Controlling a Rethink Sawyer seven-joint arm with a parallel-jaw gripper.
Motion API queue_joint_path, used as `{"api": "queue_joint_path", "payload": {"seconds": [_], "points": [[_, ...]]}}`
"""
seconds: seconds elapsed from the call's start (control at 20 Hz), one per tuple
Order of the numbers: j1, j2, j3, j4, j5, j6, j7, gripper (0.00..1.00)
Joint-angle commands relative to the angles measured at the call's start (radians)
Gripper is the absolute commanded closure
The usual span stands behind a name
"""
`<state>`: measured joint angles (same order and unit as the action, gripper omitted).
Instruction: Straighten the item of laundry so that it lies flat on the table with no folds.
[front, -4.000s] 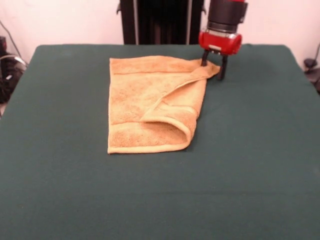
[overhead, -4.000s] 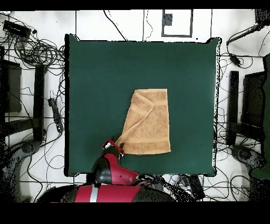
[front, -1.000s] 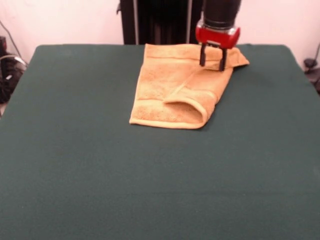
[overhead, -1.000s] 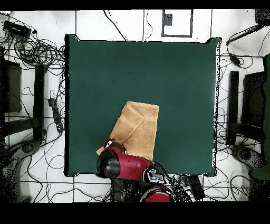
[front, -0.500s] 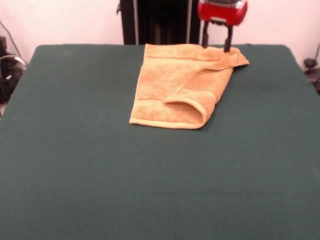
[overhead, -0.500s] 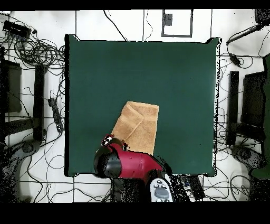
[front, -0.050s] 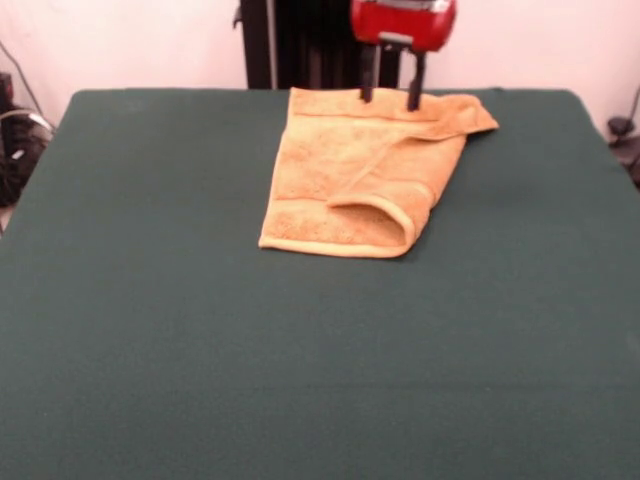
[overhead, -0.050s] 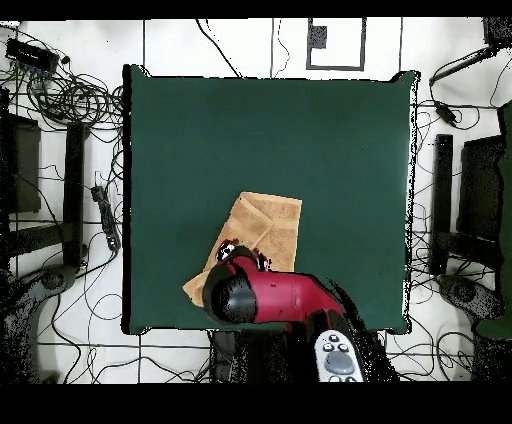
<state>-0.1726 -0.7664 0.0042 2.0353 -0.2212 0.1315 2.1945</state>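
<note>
The item of laundry, a golden-orange towel (front, -0.050s: 350, 165), lies on the green table (front, -0.050s: 200, 350) near its far edge, skewed, its far right corner pointing out to the right. One part is folded over along a diagonal, and a rounded flap (front, -0.050s: 375, 215) sits on its near right side. My gripper (front, -0.050s: 390, 95) hangs open well above the middle of the towel, holding nothing. In the overhead view the red arm covers the lower part of the towel (overhead, -0.050s: 265, 225) on the table (overhead, -0.050s: 270, 130), with the gripper (overhead, -0.050s: 243, 254) over it.
Cables (overhead, -0.050s: 60, 95) and black stands (overhead, -0.050s: 470, 190) crowd the floor on both sides of the table. The towel's far edge lies close to the table's edge on the robot's side.
The open gripper has lifted off the towel's far right corner and shifted left in the front view. The towel has kept its folds over the last second.
</note>
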Motion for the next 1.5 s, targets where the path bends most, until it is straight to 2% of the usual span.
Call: {"api": "queue_joint_path", "payload": {"seconds": [0.05,0.25,0.55,0.7,0.9,1.1,1.35,1.5], "points": [[-0.014,0.126,0.144,-0.118,-0.108,-0.102,-0.030,0.00],[0.079,0.161,0.068,-0.171,-0.107,-0.157,0.043,0.00],[0.060,0.194,0.102,-0.178,-0.119,-0.179,0.046,0.00],[0.096,0.192,0.068,-0.177,-0.096,-0.191,0.069,0.00],[0.075,0.219,0.074,-0.174,-0.105,-0.201,0.066,0.00],[0.034,0.204,0.096,-0.138,-0.110,-0.121,0.042,0.00],[0.075,0.220,0.042,-0.122,-0.061,-0.043,0.068,0.00],[0.048,0.242,0.059,-0.108,-0.067,-0.042,0.063,0.00]]}}
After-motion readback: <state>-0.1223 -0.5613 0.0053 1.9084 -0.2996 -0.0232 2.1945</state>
